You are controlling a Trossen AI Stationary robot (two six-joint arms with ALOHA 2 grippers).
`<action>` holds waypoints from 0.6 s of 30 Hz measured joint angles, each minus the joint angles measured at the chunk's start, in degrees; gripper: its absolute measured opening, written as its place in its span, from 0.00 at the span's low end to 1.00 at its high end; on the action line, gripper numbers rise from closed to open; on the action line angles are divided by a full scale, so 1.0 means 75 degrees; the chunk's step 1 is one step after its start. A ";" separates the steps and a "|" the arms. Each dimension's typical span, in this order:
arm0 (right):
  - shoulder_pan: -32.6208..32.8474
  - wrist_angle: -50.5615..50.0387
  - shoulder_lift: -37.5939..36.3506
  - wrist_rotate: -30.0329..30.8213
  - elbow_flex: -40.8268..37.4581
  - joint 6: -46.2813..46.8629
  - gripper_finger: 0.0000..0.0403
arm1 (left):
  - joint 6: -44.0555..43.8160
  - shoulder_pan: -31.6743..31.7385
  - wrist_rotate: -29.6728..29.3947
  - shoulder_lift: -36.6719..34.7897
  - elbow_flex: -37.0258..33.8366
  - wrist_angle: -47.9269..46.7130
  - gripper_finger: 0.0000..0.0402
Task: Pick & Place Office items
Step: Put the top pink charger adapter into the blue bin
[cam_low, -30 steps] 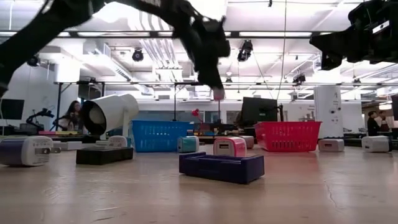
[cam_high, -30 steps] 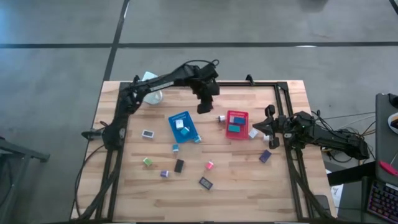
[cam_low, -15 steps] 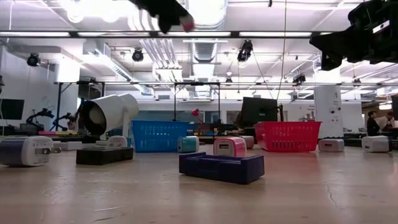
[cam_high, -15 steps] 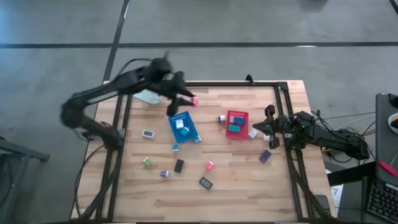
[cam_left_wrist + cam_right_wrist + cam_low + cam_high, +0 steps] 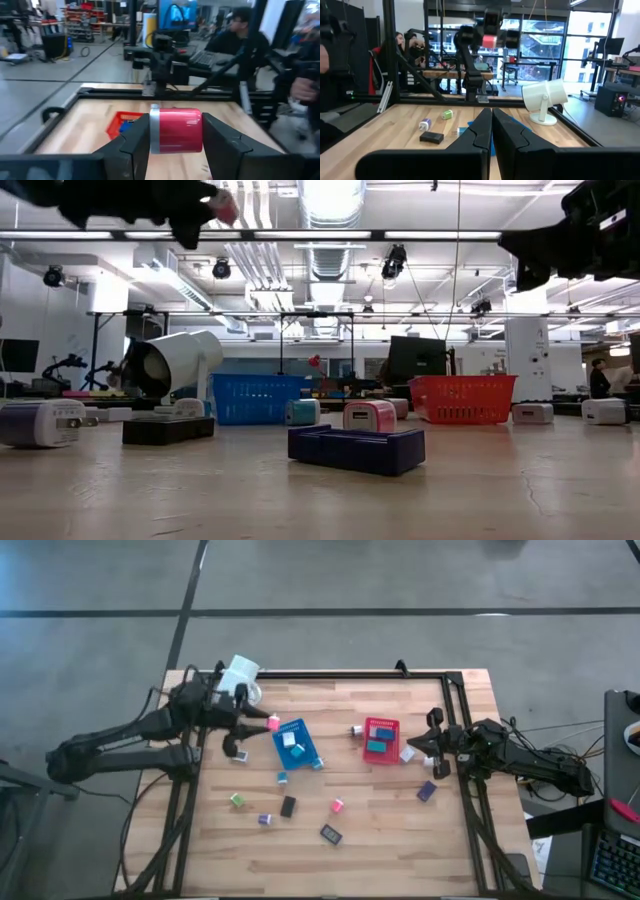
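The tabletop is pale planked wood, matt, with a black metal frame. The pink block looks like glossy smooth plastic; the white lamp is matt.

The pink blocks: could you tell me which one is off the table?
The pink block clamped in the left pincer, beside the blue tray; the other pink one lies on the table.
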 joint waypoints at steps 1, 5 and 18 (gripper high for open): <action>0.0000 0.0032 0.0000 0.0001 -0.0002 0.0000 0.02 | -0.0137 -0.0005 0.0033 -0.0197 -0.0273 0.0145 0.38; -0.0001 0.0035 0.0000 0.0001 -0.0016 -0.0099 0.02 | -0.0429 -0.0006 0.0064 -0.0851 -0.1169 0.0408 0.38; -0.0001 0.0041 0.0000 0.0002 -0.0022 -0.0180 0.02 | -0.0664 -0.0006 -0.0249 -0.1686 -0.2764 0.0832 0.38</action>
